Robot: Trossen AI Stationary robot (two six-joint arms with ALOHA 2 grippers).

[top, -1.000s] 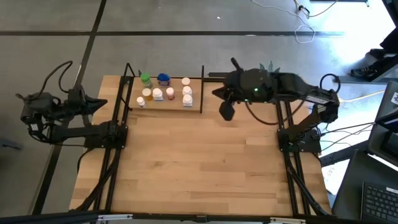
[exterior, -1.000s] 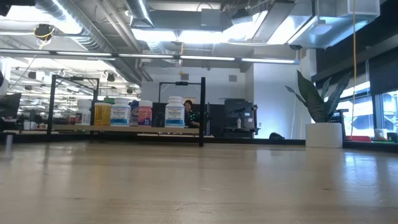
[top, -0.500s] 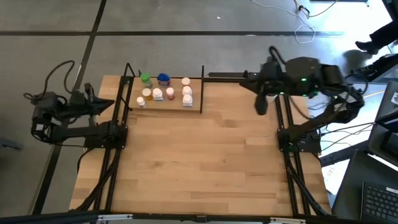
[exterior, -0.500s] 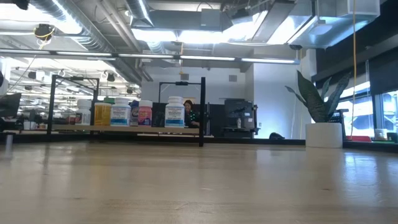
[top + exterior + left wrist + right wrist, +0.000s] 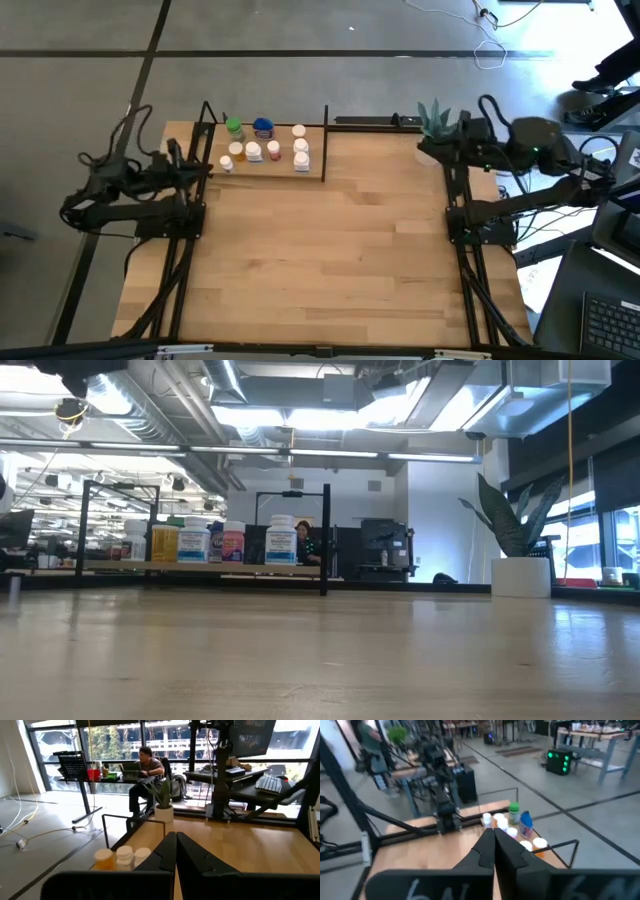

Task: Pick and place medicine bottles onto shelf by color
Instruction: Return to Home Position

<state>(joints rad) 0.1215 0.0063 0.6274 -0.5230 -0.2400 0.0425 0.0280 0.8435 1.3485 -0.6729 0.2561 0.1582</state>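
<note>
While both arms sit at the sides of the desk (image 5: 330, 260), nothing is held. One shelf (image 5: 265, 171) lies at the desk's far edge, between the two pairs of fingers, near the left gripper (image 5: 176, 835) and well apart from the right gripper (image 5: 493, 830). Each gripper's fingers (image 5: 165, 854) are pressed together on nothing. One potted plant (image 5: 435, 120) stands near the right fingers.

All the medicine bottles (image 5: 254, 151) stand upright on the shelf, none on the bare desk. I count nine from above, though they are so small that one may be hidden: one green bottle (image 5: 234, 128), one blue bottle (image 5: 262, 127), one pink-capped bottle (image 5: 273, 150), two orange bottles (image 5: 238, 149) and four white.

They look like light, stiff, smooth plastic, easy to topple among close neighbours. Fingers would best close around a bottle's body just under the cap, coming from above.
</note>
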